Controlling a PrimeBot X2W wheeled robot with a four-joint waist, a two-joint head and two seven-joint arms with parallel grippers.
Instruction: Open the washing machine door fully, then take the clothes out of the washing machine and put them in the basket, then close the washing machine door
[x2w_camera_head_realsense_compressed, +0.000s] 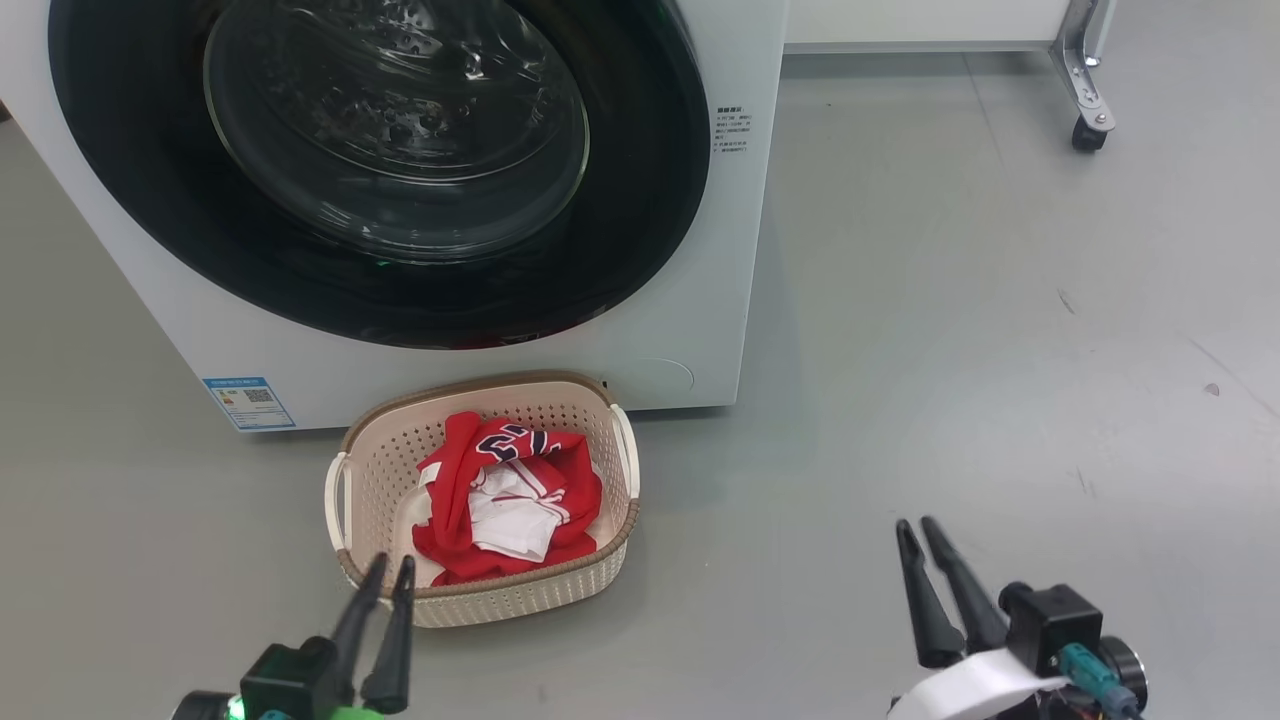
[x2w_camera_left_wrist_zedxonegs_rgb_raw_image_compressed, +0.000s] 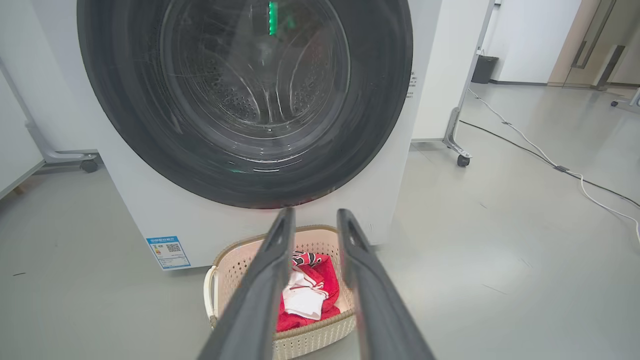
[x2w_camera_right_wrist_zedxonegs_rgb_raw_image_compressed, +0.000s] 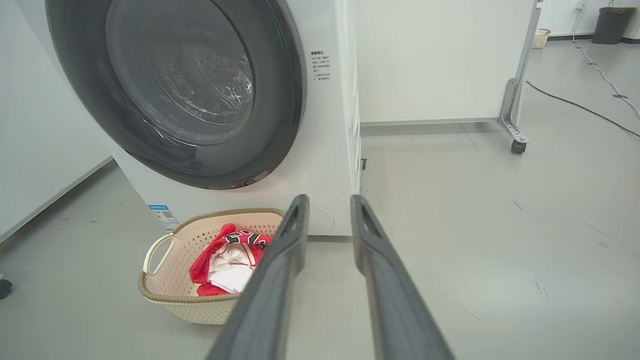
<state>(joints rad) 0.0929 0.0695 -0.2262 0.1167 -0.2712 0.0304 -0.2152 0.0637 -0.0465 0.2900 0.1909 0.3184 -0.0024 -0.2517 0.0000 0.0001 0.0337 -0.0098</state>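
The washing machine door (x2w_camera_head_realsense_compressed: 640, 200), a glossy black ring around a glass bowl, lies flat and closed against the white washing machine (x2w_camera_head_realsense_compressed: 720, 250). On the floor in front stands the cream basket (x2w_camera_head_realsense_compressed: 520, 600), with the red and white clothes (x2w_camera_head_realsense_compressed: 500, 490) heaped inside. My left gripper (x2w_camera_head_realsense_compressed: 390, 565) hovers at the basket's near rim, open with a narrow gap and nothing between the fingers. My right gripper (x2w_camera_head_realsense_compressed: 917, 525) stands open and empty over bare floor, to the right of the basket. The left wrist view has the left gripper (x2w_camera_left_wrist_zedxonegs_rgb_raw_image_compressed: 315, 215) before the basket (x2w_camera_left_wrist_zedxonegs_rgb_raw_image_compressed: 310, 340). The right gripper (x2w_camera_right_wrist_zedxonegs_rgb_raw_image_compressed: 330, 202) points at the machine's lower right corner.
A blue label sticker (x2w_camera_head_realsense_compressed: 248, 402) marks the machine's lower left. A white panel on a wheeled metal stand (x2w_camera_head_realsense_compressed: 1088, 130) is behind and to the right. A cable (x2w_camera_left_wrist_zedxonegs_rgb_raw_image_compressed: 550, 160) runs across the grey floor further right, and a black bin (x2w_camera_left_wrist_zedxonegs_rgb_raw_image_compressed: 484, 69) stands by the far wall.
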